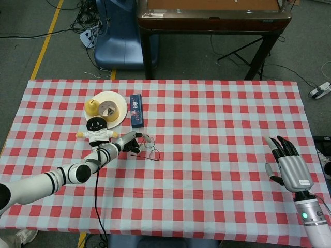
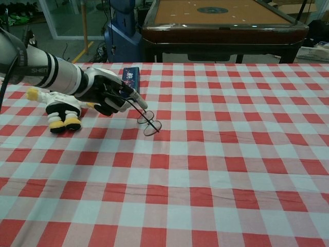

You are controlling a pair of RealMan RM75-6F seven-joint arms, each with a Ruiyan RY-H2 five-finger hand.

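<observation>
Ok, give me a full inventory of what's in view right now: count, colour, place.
glasses: 1, thin dark frame, on the cloth mid-left, one arm held by the left hand
doll: 1, black head, white top, yellow feet, lying just left of the left hand
plate: 1, cream, far left of the table behind the doll
fruit: 1, yellow, on the plate's left side
tape roll: 1, pale, on the plate beside the fruit
box: 1, dark blue, flat on the cloth right of the plate
tablecloth: 1, red and white check, covers the table
left hand: 1, grey and black, pinching the glasses arm
right hand: 1, silver and black, fingers apart, holding nothing, at the right edge
</observation>
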